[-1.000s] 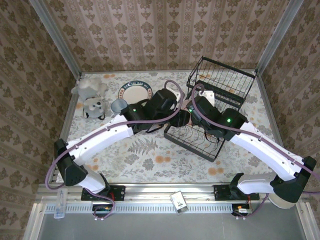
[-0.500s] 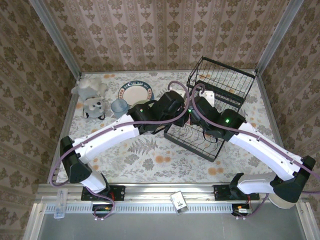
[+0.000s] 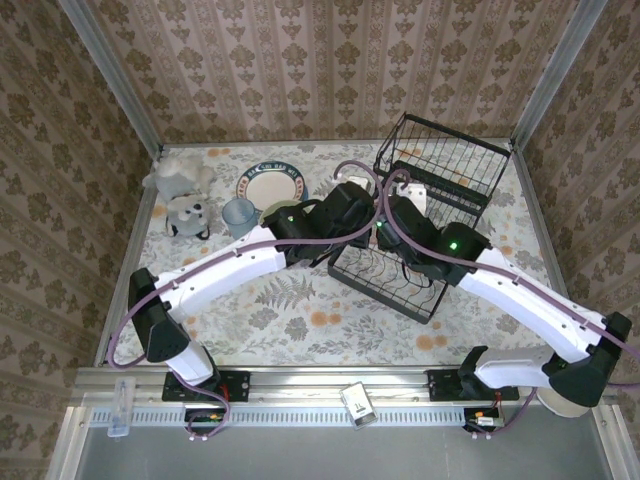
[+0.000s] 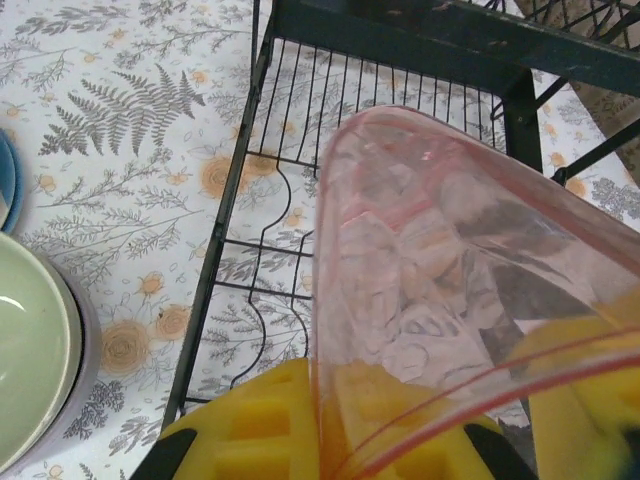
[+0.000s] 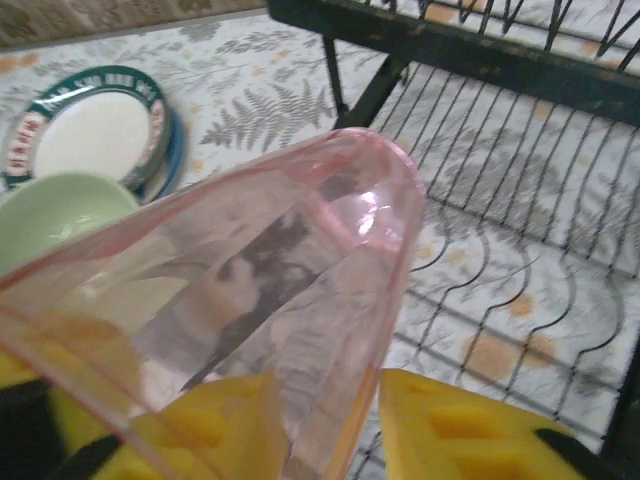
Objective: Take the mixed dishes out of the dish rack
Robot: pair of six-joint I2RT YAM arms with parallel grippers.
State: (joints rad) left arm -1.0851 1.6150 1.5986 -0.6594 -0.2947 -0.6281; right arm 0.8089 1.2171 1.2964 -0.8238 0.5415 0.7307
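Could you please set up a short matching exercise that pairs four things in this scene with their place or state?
Things:
1. pink cup
2. dish rack
3. grey plush toy
4. teal-rimmed plate

Place or state:
A. near the left edge of the table
B. black wire, at the far right
C. held in the left pincer
D. lying flat, white centre up

Pairs: 1-C, 2-B, 3-A, 4-D
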